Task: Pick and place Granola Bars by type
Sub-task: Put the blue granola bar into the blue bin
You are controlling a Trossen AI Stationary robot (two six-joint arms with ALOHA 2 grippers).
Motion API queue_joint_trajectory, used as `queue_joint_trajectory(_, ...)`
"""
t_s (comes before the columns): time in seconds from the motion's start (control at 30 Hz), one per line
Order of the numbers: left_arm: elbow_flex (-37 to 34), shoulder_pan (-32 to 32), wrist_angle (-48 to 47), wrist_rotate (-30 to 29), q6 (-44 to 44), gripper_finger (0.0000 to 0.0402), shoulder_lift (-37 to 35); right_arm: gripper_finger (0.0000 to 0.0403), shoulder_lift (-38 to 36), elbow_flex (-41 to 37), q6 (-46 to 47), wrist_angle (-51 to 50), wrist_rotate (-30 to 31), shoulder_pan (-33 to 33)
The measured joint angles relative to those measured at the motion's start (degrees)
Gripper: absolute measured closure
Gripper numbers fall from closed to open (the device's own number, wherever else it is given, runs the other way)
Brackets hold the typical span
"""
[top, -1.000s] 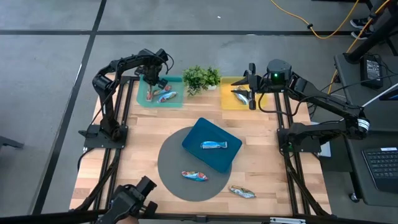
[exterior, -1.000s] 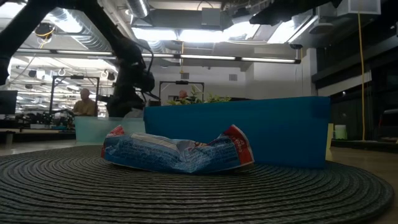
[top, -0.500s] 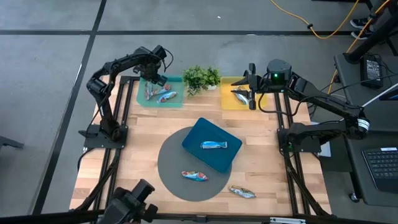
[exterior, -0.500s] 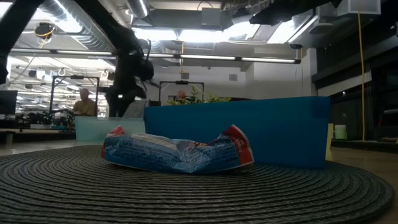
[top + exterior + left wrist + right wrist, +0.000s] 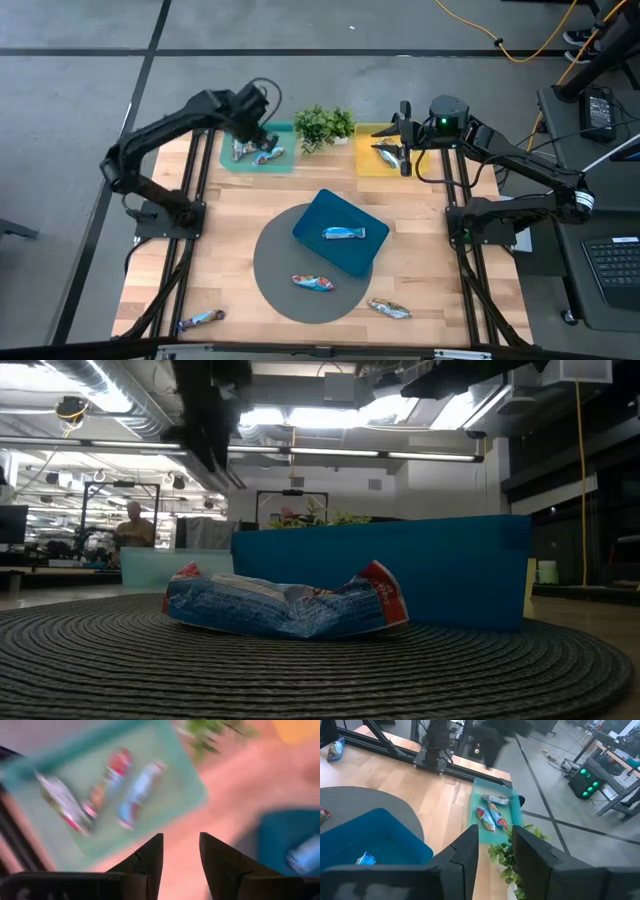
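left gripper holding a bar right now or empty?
Empty. In the left wrist view the left gripper has its fingers apart with nothing between them; three granola bars lie below it in the teal tray.

One camera looks straight down on my whole table (image 5: 230, 240). Another sits low on the mat (image 5: 320, 670), facing the room. My wrist cameras both see the teal tray (image 5: 170, 795).

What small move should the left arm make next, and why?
Probably swing back toward the grey mat: the left tool hangs open and empty above the teal tray, which holds three bars, while loose bars lie on the mat and in the blue tray.
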Motion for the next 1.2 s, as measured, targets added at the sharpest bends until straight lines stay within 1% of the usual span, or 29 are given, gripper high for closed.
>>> queue_joint_trajectory(0.17, -0.26, -14.73, -4.62, -0.18, -15.98, 0.0281, -4.02, 0.0282, 0.0, 0.0, 0.0, -0.01, 0.0, -1.02)
queue_joint_trajectory(0.3, -0.28, -26.34, -6.44, -1.43, -27.89, 0.0284, -4.76, 0.0282, 0.0, 0.0, -0.01, -0.03, -0.06, -2.1)
queue_joint_trajectory(0.43, -0.33, -36.11, -7.02, -4.71, -36.41, 0.029, -4.69, 0.0282, 0.0, 0.0, -0.01, -0.04, -0.07, -2.74)
queue_joint_trajectory(0.6, -0.33, -45.64, -6.95, -7.09, -45.03, 0.0296, -4.45, 0.0282, 0.0, 0.0, -0.01, -0.04, -0.15, -2.95)
queue_joint_trajectory(0.7, -0.33, -50.43, -6.97, -7.39, -47.82, 0.0299, -4.44, 0.0282, 0.0, 0.0, -0.01, 0.15, -0.21, -2.95)
queue_joint_trajectory(0.93, -0.33, -60.69, -7.97, -7.33, -47.97, 0.03, -4.44, 0.0282, 0.0, 0.0, 0.13, 1.23, -0.2, -2.95)
queue_joint_trajectory(1.0, -0.33, -63.73, -8.01, -6.39, -47.88, 0.0299, -4.45, 0.0282, 0.0, 0.0, 0.18, 1.18, -0.19, -2.95)
queue_joint_trajectory(1.2, -0.33, -73.44, -8.01, -4.81, -48.55, 0.0298, -4.45, 0.0282, 0.0, 0.0, 0.18, -2.12, -0.09, -2.95)
